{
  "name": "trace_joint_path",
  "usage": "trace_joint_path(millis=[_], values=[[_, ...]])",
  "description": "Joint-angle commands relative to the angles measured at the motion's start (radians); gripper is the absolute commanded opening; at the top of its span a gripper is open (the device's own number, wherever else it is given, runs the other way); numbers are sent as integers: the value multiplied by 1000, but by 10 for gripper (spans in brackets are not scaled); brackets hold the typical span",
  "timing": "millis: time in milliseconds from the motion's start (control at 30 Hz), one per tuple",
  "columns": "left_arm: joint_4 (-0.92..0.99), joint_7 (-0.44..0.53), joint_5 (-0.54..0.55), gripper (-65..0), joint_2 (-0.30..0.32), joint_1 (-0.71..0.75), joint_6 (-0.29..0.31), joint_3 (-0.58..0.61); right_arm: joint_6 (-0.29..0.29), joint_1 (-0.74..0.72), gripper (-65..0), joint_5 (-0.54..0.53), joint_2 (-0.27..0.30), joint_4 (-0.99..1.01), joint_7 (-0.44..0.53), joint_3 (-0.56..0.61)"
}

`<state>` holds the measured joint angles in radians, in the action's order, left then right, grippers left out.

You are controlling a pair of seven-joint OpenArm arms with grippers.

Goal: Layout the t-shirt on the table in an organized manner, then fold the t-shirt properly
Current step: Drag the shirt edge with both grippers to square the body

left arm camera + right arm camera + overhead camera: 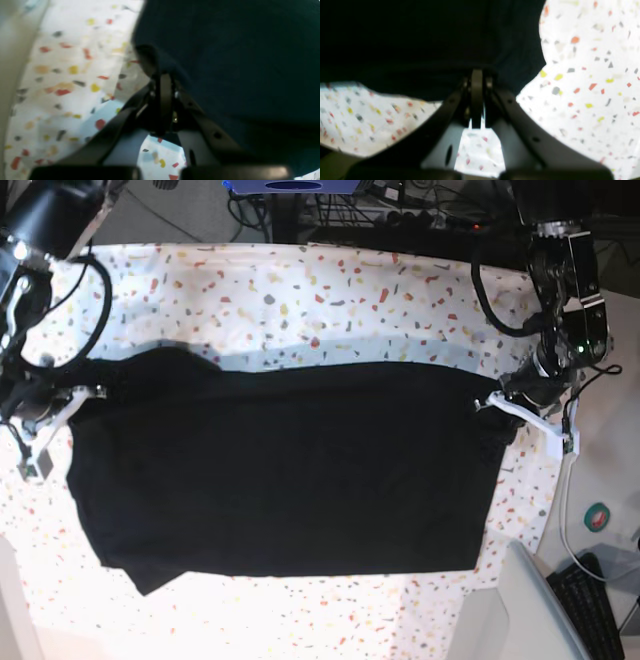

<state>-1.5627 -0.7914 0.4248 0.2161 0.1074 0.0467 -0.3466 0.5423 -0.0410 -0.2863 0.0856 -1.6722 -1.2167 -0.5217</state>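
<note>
Holding the shirt (pixel 285 470) taut over the table (pixel 330 290): I have left gripper (pixel 487 402) and right gripper (pixel 92 391) clamped on opposite edges, to spread it flat.

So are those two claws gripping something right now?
Left gripper: shut on the t-shirt.
Right gripper: shut on the t-shirt.

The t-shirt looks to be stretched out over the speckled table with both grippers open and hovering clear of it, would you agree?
Not quite. The t-shirt is stretched out over the table, but the grippers are not open or clear of it. The left gripper and the right gripper are each shut on an edge of the fabric, as both wrist views show.
</note>
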Motion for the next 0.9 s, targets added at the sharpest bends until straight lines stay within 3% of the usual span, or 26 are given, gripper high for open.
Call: trace_joint_path(millis=[0,133,267,500,733,867], values=[[8,10,1,-650,-2,-24,-8,-12,2,-36,-650,-14,23,13,18,19],[94,7,1,-650,-28,-59,-8,-78,-1,-93,-650,-14,49,126,84,70],[169,8,1,-650,-45,-110,-8,-102,-66,-150,-650,-14,79,254,170,85],[288,13,1,-650,-47,-171,-8,-125,-77,-219,-650,-14,136,473,306,153],[396,13,-1,-650,-65,-249,-8,-177,-78,-248,-650,-14,141,588,398,171],[427,13,-1,-650,-65,-271,-8,-182,-78,-248,-650,-14,141,591,441,237]])
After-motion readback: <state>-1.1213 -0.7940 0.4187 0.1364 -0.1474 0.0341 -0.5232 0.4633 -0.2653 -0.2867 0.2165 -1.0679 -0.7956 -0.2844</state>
